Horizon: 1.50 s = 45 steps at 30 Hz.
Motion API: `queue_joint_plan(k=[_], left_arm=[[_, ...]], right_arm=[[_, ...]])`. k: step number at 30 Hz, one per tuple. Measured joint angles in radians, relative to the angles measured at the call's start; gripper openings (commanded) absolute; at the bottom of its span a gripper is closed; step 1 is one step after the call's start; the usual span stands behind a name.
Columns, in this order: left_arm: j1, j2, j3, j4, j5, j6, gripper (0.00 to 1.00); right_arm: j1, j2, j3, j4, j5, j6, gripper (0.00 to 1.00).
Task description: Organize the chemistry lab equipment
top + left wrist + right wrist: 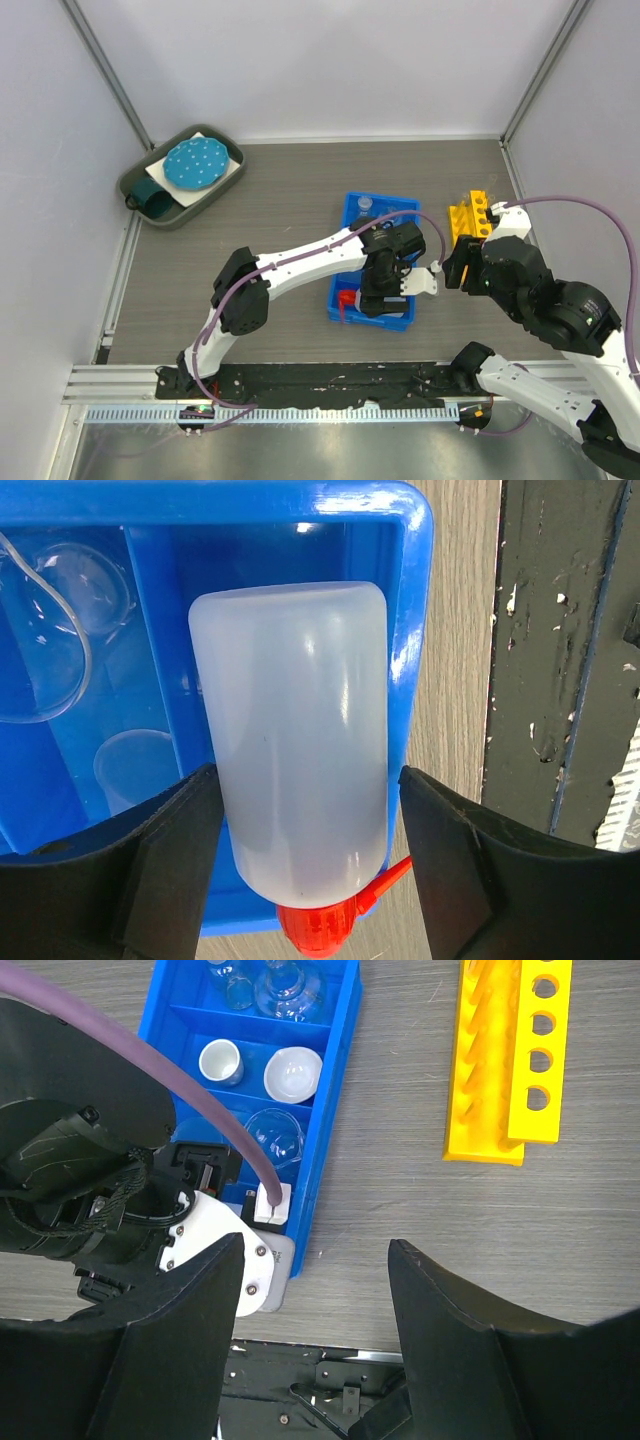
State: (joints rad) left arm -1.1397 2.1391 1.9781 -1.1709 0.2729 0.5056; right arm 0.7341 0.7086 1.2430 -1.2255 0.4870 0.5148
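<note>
On the grey tabletop (280,210), the red-capped bottle (290,710) lies in the near end of the blue bin (418,630), flanked by the left gripper (305,780); I cannot tell whether it grips. The right gripper (315,1245) hangs open and empty near the yellow rack (510,1060).

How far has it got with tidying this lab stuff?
Mostly done: glassware and dishes sit in the bin. In hand: the left gripper straddles the bottle at the bin's near end; gripped or released is unclear. Remaining: the rack stands empty beside the bin; the right gripper hovers open.
</note>
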Motion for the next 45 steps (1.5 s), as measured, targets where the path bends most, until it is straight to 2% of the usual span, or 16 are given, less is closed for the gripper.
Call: queue_joint_plan(k=[13, 27, 35, 41, 45], left_arm=[[-0.005, 0.0, 0.02, -0.016, -0.002, -0.001, 0.88], [-0.03, -0.038, 0.049, -0.027, -0.056, -0.009, 0.9], [-0.027, -0.196, 0.053, -0.009, -0.236, -0.123, 0.96], [-0.002, -0.304, 0.072, 0.053, -0.348, -0.272, 1.0], [0.035, -0.388, 0.005, 0.098, -0.426, -0.369, 1.0]], right_arm=[[0.0, 0.0, 0.0, 0.0, 0.0, 0.0, 0.66], [0.0, 0.0, 0.003, 0.0, -0.002, 0.001, 0.66], [0.002, 0.011, 0.042, 0.082, -0.002, 0.006, 0.66], [0.004, 0.081, 0.054, 0.104, -0.018, -0.003, 0.67], [0.004, 0.137, 0.087, 0.134, -0.021, -0.016, 0.67]])
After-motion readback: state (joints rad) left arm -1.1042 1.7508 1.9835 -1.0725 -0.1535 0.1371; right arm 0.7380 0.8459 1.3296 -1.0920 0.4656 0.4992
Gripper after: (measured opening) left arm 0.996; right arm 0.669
